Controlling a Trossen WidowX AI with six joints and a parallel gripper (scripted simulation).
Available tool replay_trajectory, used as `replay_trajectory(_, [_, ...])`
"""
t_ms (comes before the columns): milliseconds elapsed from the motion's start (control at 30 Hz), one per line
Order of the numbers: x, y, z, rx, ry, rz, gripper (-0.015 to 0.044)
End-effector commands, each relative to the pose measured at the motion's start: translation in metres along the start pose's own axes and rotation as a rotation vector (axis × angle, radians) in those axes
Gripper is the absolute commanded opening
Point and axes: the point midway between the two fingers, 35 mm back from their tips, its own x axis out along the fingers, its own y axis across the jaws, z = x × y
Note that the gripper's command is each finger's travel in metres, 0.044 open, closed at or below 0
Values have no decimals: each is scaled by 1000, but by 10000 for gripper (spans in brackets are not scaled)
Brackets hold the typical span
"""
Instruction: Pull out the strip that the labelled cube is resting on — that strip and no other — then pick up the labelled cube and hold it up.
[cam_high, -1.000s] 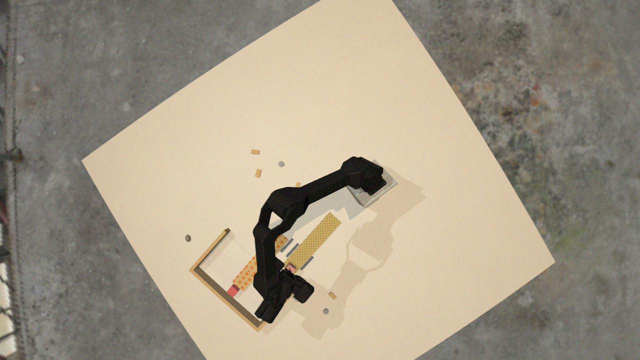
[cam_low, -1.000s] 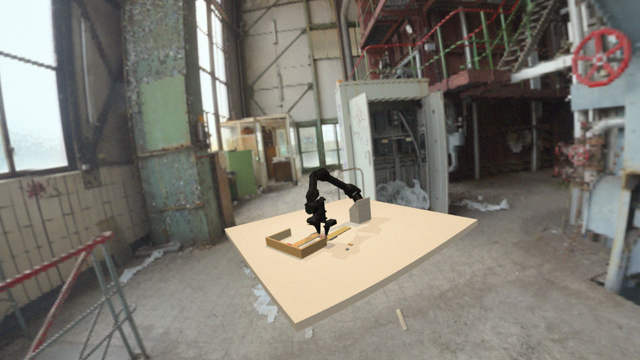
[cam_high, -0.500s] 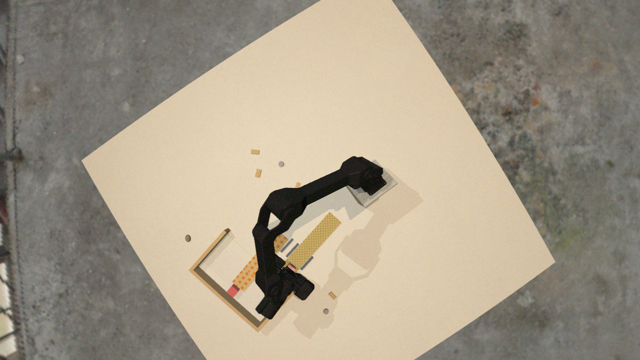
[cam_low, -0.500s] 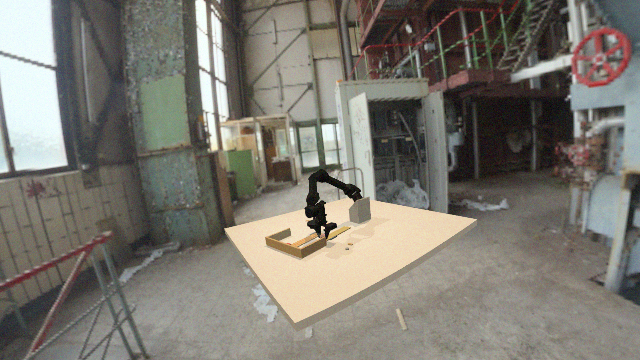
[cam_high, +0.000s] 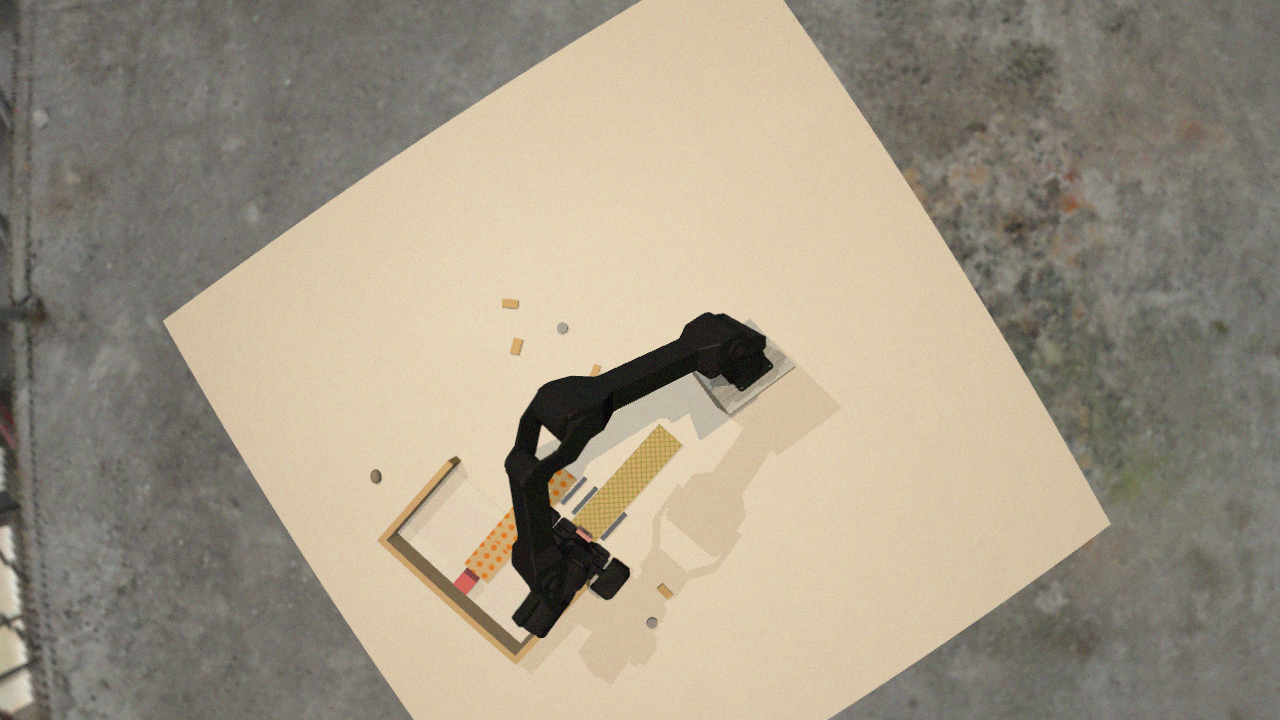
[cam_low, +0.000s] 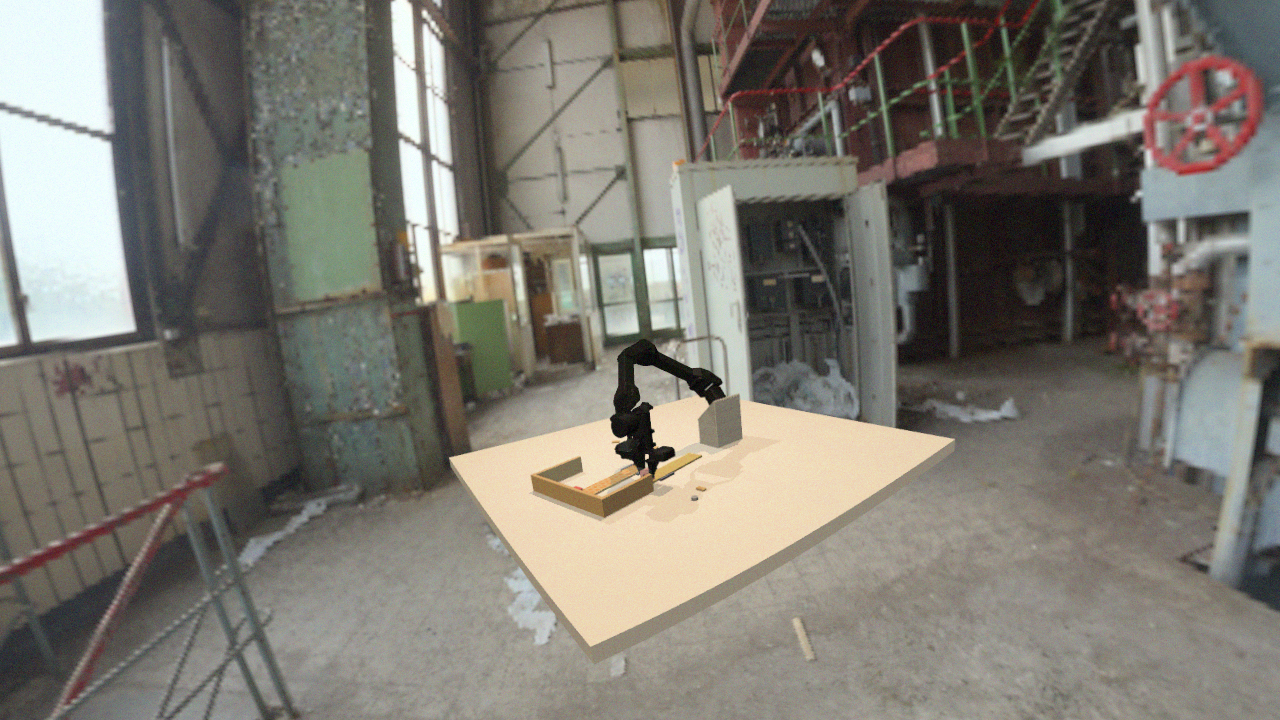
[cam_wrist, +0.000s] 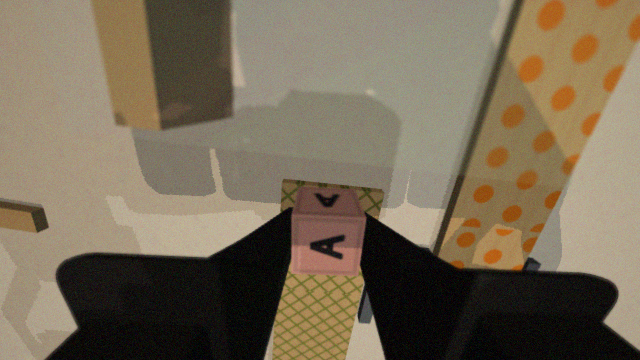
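Note:
The labelled cube (cam_wrist: 327, 245) (cam_high: 584, 533), pink with a black A, is between my fingertips in the wrist view. My gripper (cam_wrist: 325, 217) (cam_low: 646, 471) is shut on it, one finger against each side. The cube is over the end of the green cross-hatched strip (cam_wrist: 317, 315) (cam_high: 637, 470) (cam_low: 682, 464); whether it still touches the strip cannot be told. The orange-dotted strip (cam_wrist: 563, 98) (cam_high: 494, 541) lies beside it, with a red block (cam_high: 465, 581) at its far end. The gripper and arm hide part of both strips in the top view.
A low wooden wall (cam_high: 447, 597) (cam_low: 572, 500) (cam_wrist: 127, 65) runs round three sides beyond the strips. Dark rails (cam_high: 614, 525) (cam_wrist: 365, 306) flank the strips. Small wooden blocks (cam_high: 510, 303) (cam_high: 665, 591) and grey discs (cam_high: 562, 327) (cam_high: 651, 622) lie around. The arm stands on a grey pedestal (cam_low: 721, 428).

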Motion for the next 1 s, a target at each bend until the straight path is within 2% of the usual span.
replay_trajectory(0, [0, 0, 0, 1, -1, 0, 72])
replay_trajectory(100, [-2, 3, -1, 4, -2, 6, 0])
replay_trajectory(633, [-41, 5, -57, -9, 5, -2, 0])
replay_trajectory(967, [-43, 6, -75, -10, 6, -2, 0])
